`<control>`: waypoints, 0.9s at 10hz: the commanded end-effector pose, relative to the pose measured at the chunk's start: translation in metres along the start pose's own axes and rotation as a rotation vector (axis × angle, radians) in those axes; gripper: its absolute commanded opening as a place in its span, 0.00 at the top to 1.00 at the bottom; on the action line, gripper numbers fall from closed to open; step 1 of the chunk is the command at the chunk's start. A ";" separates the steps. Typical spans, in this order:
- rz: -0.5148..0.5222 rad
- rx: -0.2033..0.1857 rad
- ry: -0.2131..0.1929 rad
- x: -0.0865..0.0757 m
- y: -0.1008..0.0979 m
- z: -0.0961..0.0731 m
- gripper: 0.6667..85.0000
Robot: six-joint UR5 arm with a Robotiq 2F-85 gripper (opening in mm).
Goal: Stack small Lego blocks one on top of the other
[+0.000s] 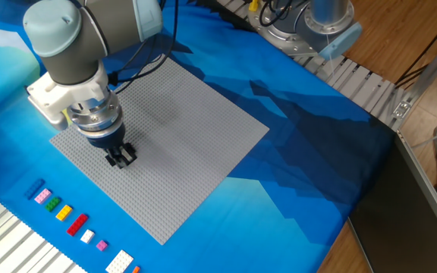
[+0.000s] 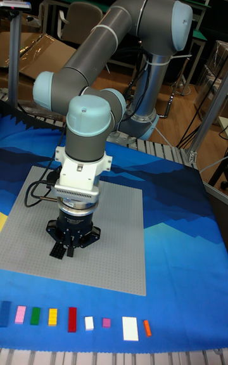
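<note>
I see a blue Lego block [image 2: 6, 313] at the end of the brick row [image 2: 71, 319] on the tabletop [image 1: 294, 167]. My gripper [image 1: 122, 157] sits low over the grey baseplate [image 1: 203, 129]; its jaws are set closed, but I cannot tell its grasp.

Grey studded baseplate [image 1: 165, 144] on blue mountain-pattern cloth [image 1: 294, 152]; black claw [image 2: 66, 250]; brick row [image 2: 73, 319]: blue, pink, green, yellow, red, white, magenta, white, orange.
</note>
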State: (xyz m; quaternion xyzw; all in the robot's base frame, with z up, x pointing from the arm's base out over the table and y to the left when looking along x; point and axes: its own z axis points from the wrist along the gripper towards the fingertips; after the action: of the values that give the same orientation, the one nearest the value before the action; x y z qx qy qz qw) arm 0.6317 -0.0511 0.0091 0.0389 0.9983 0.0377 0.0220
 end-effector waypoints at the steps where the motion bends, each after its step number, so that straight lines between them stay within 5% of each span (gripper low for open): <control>1: 0.008 0.010 0.007 0.002 -0.004 -0.001 1.00; 9: 0.034 -0.024 0.015 0.022 0.010 0.002 1.00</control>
State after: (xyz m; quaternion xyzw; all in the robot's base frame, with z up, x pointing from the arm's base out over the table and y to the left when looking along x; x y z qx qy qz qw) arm 0.6166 -0.0442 0.0069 0.0500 0.9977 0.0432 0.0125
